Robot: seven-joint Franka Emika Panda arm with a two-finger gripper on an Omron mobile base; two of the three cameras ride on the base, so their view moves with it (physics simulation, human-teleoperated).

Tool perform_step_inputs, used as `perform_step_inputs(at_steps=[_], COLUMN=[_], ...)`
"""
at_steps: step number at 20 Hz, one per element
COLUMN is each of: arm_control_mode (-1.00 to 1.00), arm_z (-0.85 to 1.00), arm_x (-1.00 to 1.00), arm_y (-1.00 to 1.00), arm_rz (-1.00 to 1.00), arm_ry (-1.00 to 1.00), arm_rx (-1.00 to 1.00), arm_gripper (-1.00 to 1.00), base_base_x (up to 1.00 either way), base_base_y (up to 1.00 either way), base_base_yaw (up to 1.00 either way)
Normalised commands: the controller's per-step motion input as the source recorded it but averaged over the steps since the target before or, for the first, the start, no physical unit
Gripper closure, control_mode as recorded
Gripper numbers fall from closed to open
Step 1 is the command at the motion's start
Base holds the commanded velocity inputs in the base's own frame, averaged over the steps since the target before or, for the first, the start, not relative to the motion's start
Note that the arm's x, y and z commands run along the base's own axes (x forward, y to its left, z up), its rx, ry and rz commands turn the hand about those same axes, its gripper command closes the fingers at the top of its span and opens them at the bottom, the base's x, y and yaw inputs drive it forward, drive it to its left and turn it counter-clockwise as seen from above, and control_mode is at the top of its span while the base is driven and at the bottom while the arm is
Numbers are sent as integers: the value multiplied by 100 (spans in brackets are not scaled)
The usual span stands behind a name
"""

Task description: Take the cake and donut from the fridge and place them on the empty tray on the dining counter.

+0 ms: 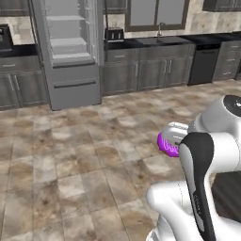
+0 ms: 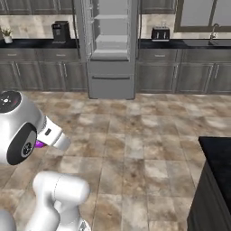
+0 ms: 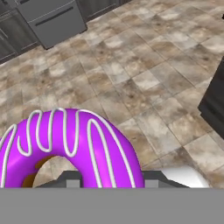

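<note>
Donut (image 3: 65, 144) sits clamped in the gripper (image 3: 107, 179), its purple frosting with white stripes rising close before the hand camera and its brown underside showing at the lower left. In the left base view the donut (image 1: 165, 143) peeks out as a purple curve just beside the white hand, held in the air above the tiled floor (image 1: 70, 155), well apart from the fridge (image 1: 70, 52). In the right base view only a sliver of purple (image 2: 40, 144) shows under the arm's round joint. The fridge stands at the far wall with its upper doors open, pale shelves visible inside, and its lower drawers shut. To the right of the fridge, on the black-topped cabinet run, sits a toaster (image 1: 114, 34), and further right a sink with a tap (image 1: 160, 32). The dining counter (image 2: 216, 176) shows its glossy black top and dark end well apart from the fridge, across the floor, at the right edge of the right base view.
</note>
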Motion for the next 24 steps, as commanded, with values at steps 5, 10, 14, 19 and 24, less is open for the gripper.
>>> perform_step_inputs(at_steps=[5, 10, 14, 19, 24], arm_control_mode=[100, 100, 100, 100, 100], arm_z=[0, 0, 0, 0, 0], arm_x=[0, 0, 0, 0, 0], arm_y=[0, 0, 0, 0, 0], arm_rz=[0, 0, 0, 0, 0], arm_ry=[0, 0, 0, 0, 0], arm_rx=[0, 0, 0, 0, 0], arm_gripper=[100, 100, 100, 100, 100], base_base_x=[-100, -100, -100, -100, -71], base_base_y=[-27, -52, -64, -83, -97], base_base_yaw=[-3, -6, -7, -14, -32])
